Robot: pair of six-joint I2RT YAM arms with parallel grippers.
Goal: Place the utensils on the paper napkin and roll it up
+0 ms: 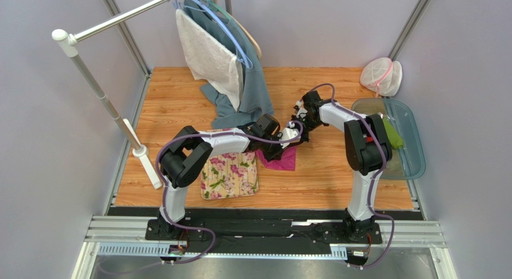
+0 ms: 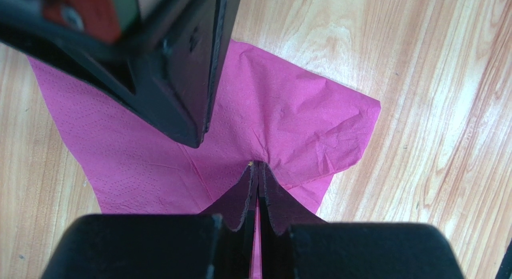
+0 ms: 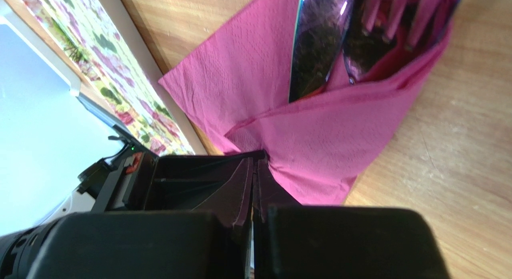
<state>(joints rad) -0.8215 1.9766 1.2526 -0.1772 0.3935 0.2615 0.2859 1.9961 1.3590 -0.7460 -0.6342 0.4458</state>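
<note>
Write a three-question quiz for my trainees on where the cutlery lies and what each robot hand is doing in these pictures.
1. True or false: the utensils lie on the flowered mat.
2. What does the left hand pinch? A. the paper napkin. B. the grey-blue cloth. C. a fork.
3. Short answer: counting the left hand and the right hand, how many are shut on the paper napkin?
Key: 1 false, they lie on the paper napkin; 2 A; 3 one.
</note>
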